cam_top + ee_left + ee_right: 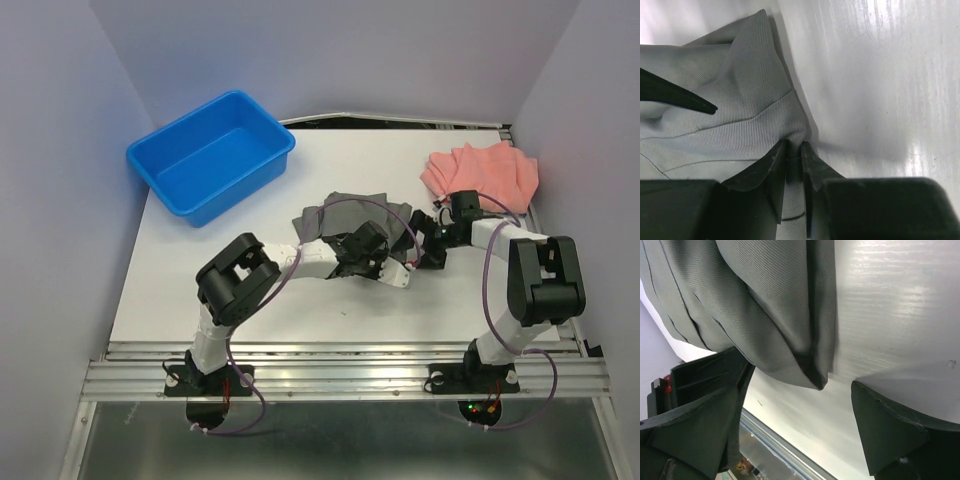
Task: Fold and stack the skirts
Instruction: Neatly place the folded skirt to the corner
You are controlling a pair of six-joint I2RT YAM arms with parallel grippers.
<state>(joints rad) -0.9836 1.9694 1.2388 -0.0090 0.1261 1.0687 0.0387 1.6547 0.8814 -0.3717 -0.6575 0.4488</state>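
Observation:
The dark grey skirt (pixel 352 213) lies crumpled at the table's middle. It also shows in the left wrist view (pixel 735 100) and the right wrist view (pixel 770 300). The salmon-pink skirt (pixel 482 170) lies bunched at the back right. My left gripper (pixel 388 268) is at the grey skirt's near right edge; in the left wrist view it (pixel 794 146) is shut on a fold of the grey cloth. My right gripper (pixel 428 246) is just right of it; in the right wrist view it (pixel 800 385) is wide open, with a corner of the grey skirt hanging between its fingers, touching neither.
A blue plastic tub (pixel 268 135) stands at the back left. The table's white surface (pixel 250 330) runs to a metal rail along the near edge. Walls close in on three sides. A dark finger tip (pixel 685 97) pokes in over the cloth.

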